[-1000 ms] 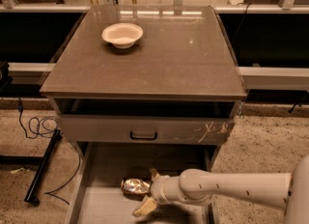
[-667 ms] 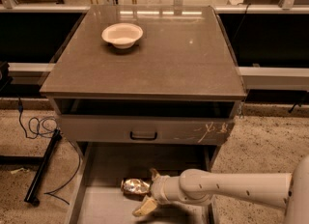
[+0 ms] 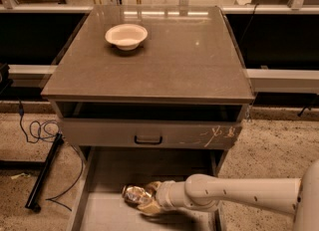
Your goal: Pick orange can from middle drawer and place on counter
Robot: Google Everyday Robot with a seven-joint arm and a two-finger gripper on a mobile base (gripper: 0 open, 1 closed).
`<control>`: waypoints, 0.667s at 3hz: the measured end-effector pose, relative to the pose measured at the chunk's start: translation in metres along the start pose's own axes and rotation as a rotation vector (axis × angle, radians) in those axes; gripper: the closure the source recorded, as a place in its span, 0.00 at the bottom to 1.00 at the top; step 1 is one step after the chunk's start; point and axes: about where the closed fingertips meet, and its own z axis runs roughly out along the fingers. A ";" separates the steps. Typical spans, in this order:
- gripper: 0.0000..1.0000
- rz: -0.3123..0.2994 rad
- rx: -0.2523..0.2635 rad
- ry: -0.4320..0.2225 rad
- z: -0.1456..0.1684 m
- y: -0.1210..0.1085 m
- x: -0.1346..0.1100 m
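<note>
Counter [image 3: 164, 65]: the dark top carries only a white bowl [image 3: 126, 36], which stands towards its far left corner, in from both edges.
White bowl: upright; I can make out nothing inside it.
Upper drawer [image 3: 109, 134]: shut, below the counter's near edge, with a dark gap showing above its front. It has a black handle [image 3: 148, 139] at the middle and white scratches near its right end.
Middle drawer [image 3: 84, 195]: pulled well out towards me, below and forward of the counter's near edge. Its grey floor holds one thing, the orange can.
Orange can [image 3: 133, 194]: lying on its side on the drawer floor, roughly below the middle of the counter's near edge and clear of both side walls.
Open room: bare drawer floor lies to the left of the can and in front of it. The counter surface is free from the bowl across to the right edge and down to both near corners.
My arm [image 3: 239, 197]: reaches in from the right, crossing the drawer's right wall low over the floor.
My gripper [image 3: 148, 198]: inside the middle drawer, at the right end of the can.
My fingers [image 3: 149, 209]: spread apart, one behind the can's right end and one in front of it, so that end sits between them. I cannot tell whether either one presses on the metal.
</note>
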 end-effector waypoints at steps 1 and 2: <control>0.66 0.000 0.000 0.000 0.000 0.000 0.000; 0.89 0.000 0.000 0.000 0.000 0.000 0.000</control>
